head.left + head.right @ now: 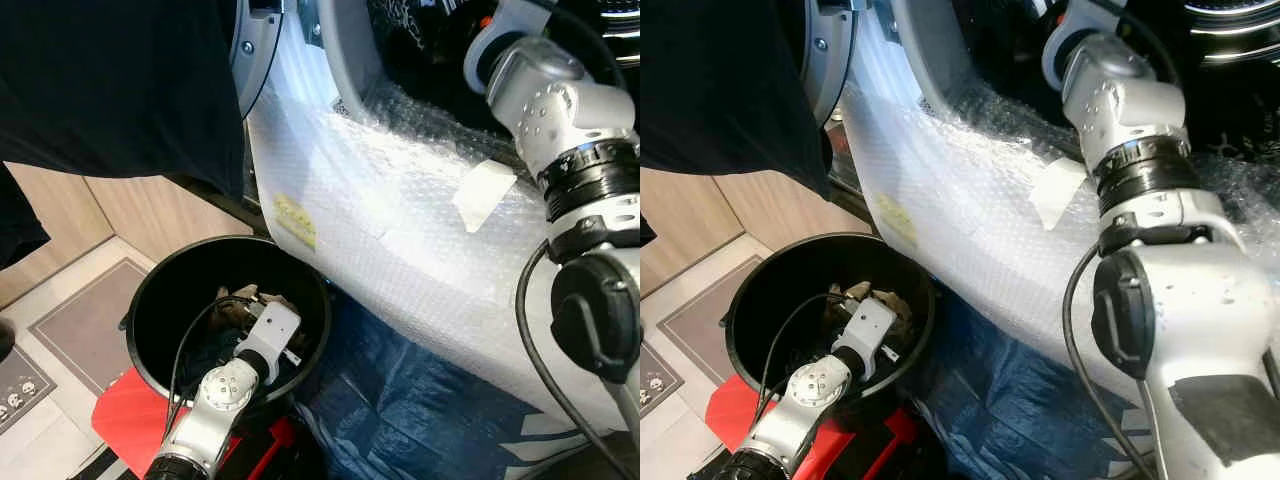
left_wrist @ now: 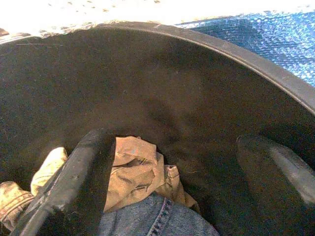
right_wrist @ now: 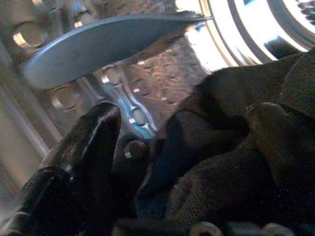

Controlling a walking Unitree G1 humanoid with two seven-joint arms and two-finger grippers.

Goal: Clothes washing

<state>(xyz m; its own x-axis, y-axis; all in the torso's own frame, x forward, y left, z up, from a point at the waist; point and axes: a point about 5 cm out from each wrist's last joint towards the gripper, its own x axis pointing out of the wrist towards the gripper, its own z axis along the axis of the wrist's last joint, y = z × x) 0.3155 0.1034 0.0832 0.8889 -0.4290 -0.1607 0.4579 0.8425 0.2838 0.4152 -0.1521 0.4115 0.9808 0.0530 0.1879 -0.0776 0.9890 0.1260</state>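
Note:
A black bucket (image 1: 140, 300) stands on the floor in front of the washing machine (image 1: 400, 220). My left gripper (image 2: 174, 140) is down inside it and open. One of its fingers (image 2: 81, 182) lies against a crumpled tan garment (image 2: 135, 172), which rests on blue jeans (image 2: 147, 219). My right arm (image 1: 560, 100) reaches up into the machine's drum. There the right gripper (image 3: 184, 113) is open with dark clothes (image 3: 221, 162) bunched between its fingers. The drum's metal wall and a grey paddle (image 3: 108, 44) are just beyond.
Bubble wrap covers the machine's front, which has a yellow label (image 1: 295, 220). The machine's door (image 1: 255, 40) is swung open at the upper left. Dark cloth hangs over the door on the left. A blue sheet (image 1: 420, 400) covers the floor, and the bucket sits on something red (image 1: 125, 415).

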